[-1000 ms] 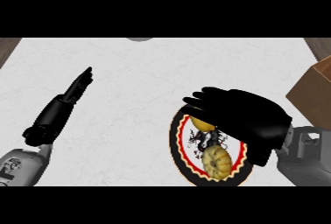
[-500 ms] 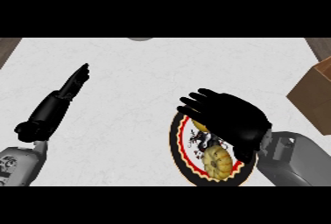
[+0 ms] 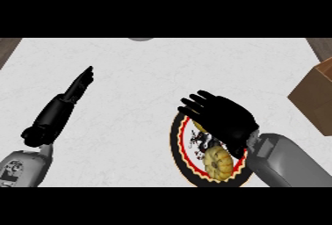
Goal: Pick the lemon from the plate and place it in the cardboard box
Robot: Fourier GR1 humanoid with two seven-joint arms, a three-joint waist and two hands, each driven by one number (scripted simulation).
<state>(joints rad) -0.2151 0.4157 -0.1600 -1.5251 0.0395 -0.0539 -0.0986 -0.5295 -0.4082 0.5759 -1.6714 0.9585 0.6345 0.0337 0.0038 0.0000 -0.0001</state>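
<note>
A yellow, ribbed gourd (image 3: 218,161) lies on the near part of a round plate (image 3: 183,163) that has a red, black and yellow rim. My right hand (image 3: 224,118) hovers open over the plate's far part, fingers spread and pointing up-left; it does not hold the gourd. A small yellow patch shows under its fingers; I cannot tell what it is. The brown cardboard box (image 3: 315,97) stands at the right edge, partly cut off. My left hand (image 3: 78,87) rests open at the left, fingers straight and pointing away.
The white counter (image 3: 142,79) spreads between the two arms. A small grey round thing (image 3: 140,39) peeks in at the far edge. Dark wood shows at both far corners.
My right hand has moved a little left, still over the plate. The gourd has stayed put. The left hand has barely shifted.
</note>
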